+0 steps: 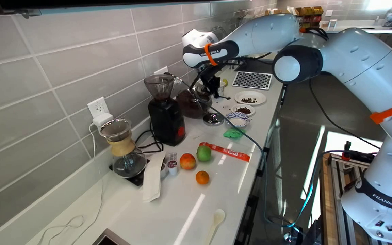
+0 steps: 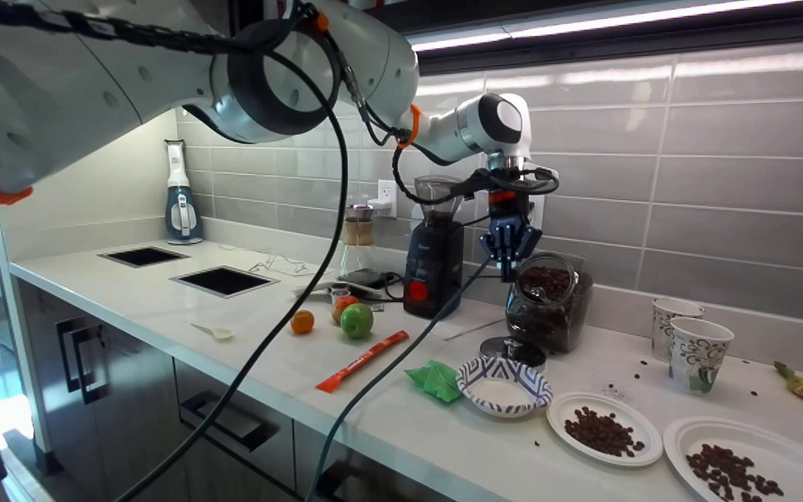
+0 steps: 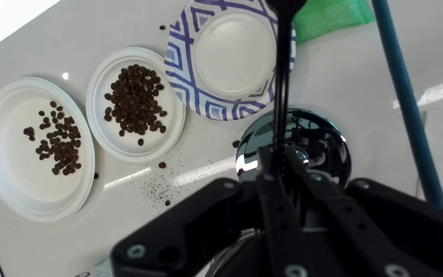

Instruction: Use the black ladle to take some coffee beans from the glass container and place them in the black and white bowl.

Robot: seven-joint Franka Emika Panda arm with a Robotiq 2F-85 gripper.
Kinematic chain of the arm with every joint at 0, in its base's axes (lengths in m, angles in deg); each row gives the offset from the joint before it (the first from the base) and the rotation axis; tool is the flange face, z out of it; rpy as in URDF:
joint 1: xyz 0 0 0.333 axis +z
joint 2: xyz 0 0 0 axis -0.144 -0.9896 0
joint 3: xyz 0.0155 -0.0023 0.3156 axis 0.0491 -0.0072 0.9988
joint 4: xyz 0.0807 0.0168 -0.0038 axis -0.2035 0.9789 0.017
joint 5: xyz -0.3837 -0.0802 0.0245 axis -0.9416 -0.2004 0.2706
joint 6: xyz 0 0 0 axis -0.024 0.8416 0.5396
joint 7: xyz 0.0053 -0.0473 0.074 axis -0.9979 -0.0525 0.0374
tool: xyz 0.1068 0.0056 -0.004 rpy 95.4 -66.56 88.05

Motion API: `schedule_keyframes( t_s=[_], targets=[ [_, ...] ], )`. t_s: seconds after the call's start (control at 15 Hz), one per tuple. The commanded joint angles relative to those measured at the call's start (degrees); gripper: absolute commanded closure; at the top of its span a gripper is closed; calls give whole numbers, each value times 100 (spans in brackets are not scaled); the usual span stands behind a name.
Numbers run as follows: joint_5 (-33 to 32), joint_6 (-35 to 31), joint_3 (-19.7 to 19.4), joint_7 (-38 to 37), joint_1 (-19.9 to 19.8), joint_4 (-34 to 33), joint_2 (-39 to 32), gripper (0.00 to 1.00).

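My gripper (image 3: 279, 157) is shut on the handle of the black ladle (image 3: 282, 84). The ladle points away from the fingers, and its head is cut by the top edge in the wrist view, across the image of the bowl. In an exterior view the ladle (image 1: 225, 98) juts out in front of the glass container (image 1: 190, 104). The gripper (image 2: 508, 254) is above and just beside the container's open slanted mouth. Coffee beans (image 2: 546, 280) fill the container darkly. The black and white bowl (image 2: 504, 390), white with dark blue pattern, stands upright with no beans visible inside; it also shows in the wrist view (image 3: 235, 54).
A shiny lid (image 3: 325, 134) lies between container and bowl. Two white plates (image 3: 102, 142) (image 3: 10, 184) hold beans. A black grinder (image 2: 433, 265), paper cups (image 2: 700, 352), a green packet (image 2: 436, 380) and a red packet (image 2: 366, 359) stand or lie around. A cable (image 3: 410, 104) hangs beside the gripper.
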Motion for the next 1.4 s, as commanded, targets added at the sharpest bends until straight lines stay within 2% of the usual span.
schedule_keyframes(
  t_s=[0.0,0.27,0.47,0.87,1.07,1.13,1.33],
  targets=[
    [0,0,0,0,0,0,-4,98],
    [-81,-273,51,62,154,547,345,98],
    [-50,-560,110,-12,238,1258,733,98],
    [258,-675,10,-1309,130,2729,1659,98],
    [295,-1080,22,-1801,82,3461,2143,98],
    [460,-1237,-284,-1754,300,3695,2292,98],
    [657,-1837,-438,-1949,379,4497,2759,98]
  ],
)
